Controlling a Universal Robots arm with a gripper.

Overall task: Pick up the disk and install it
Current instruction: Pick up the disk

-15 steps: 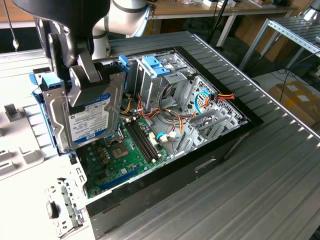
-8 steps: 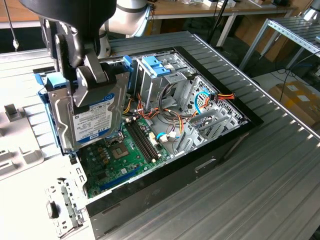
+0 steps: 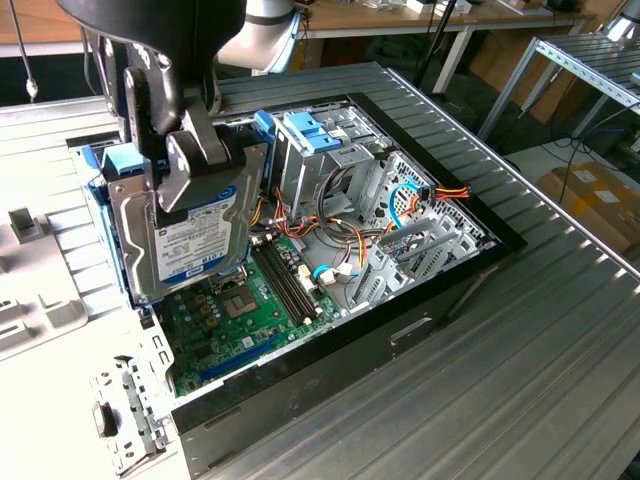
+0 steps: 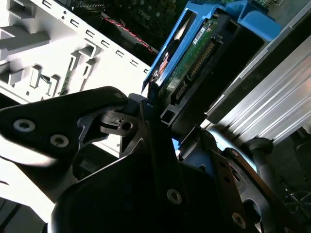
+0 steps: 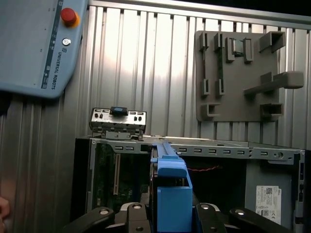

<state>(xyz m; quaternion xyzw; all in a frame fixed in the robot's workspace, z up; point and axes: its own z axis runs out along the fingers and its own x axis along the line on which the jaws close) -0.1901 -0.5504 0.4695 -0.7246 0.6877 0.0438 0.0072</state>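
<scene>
Clearly the hand (image 3: pixel 192 170) was clamped on the disk (image 3: pixel 185 245), its dark fingers (image 3: pixel 205 160) pressed against the drive's two flat faces near the upper end, so that the disk hung upright, clear of the ribbed metal surface (image 3: pixel 520 350). In the exterior view the disk stood over the exterior view's left end of the open computer case (image 3: pixel 400 335), its labelled grey face showing, its light-blue carrier (image 3: pixel 128 160) framing the edges, and the green motherboard (image 3: pixel 235 320) lying just below its lower end. Toward the exterior view's right, inside the case, sat a metal drive cage (image 3: pixel 320 150) with blue tabs and a tangle of coloured cables (image 3: pixel 335 225). In the second wrist view the drive's circuit-board side and connector end showed between the fingers. In the first wrist view the brighter blue end tab (image 5: pixel 172 194) sat between the two fingers with the open case beyond it, and on the surface near the case lay a grey fixture plate (image 5: pixel 233 73) and a grey pendant (image 5: pixel 34 43) with a red button (image 5: pixel 68 16)
</scene>
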